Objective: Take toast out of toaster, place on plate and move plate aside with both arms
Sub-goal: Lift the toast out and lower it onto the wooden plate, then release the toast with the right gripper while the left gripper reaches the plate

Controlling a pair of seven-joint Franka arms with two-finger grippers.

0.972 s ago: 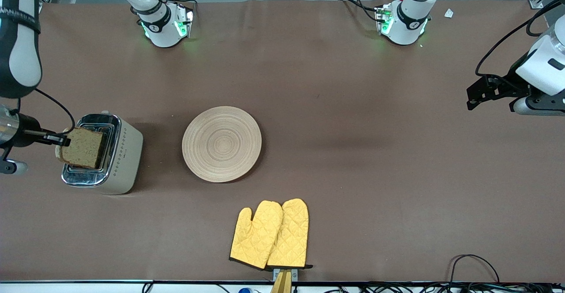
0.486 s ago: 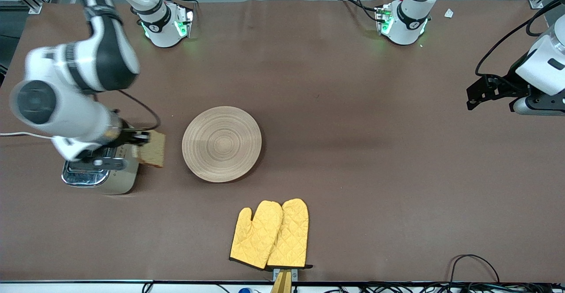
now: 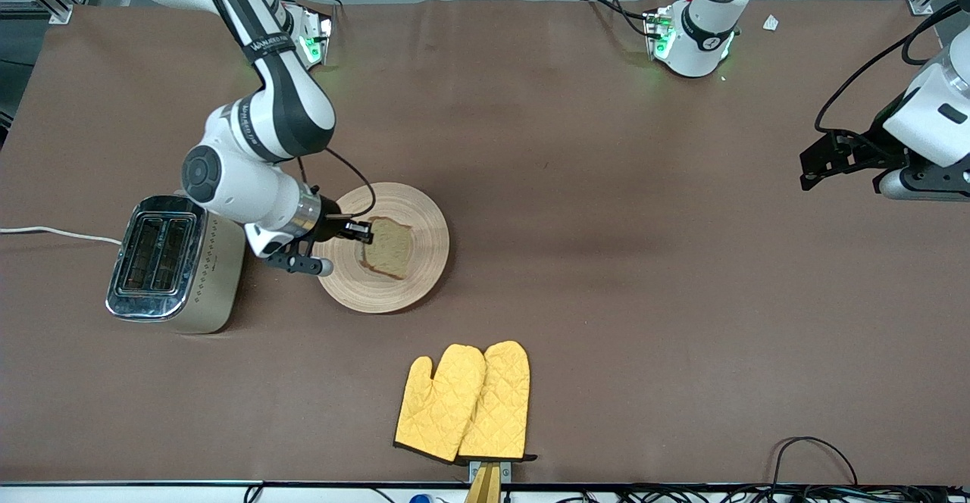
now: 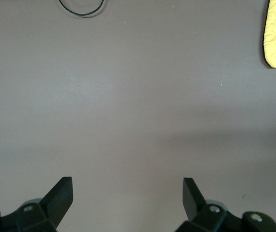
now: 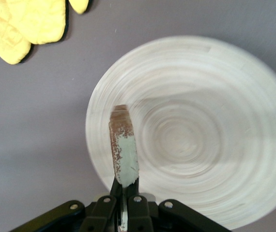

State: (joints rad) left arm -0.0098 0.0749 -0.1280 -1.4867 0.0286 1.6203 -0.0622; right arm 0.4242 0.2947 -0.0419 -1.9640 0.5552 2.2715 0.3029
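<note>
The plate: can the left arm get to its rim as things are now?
Probably yes. The left gripper hangs open over bare table, which stretches unobstructed to the plate; the right gripper and toast occupy its other half.

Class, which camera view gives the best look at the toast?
The front view: it shows the toast face-on over the plate, gripped at one edge by the right hand. The right wrist view shows it only edge-on between the fingers. The left wrist view misses it.
</note>
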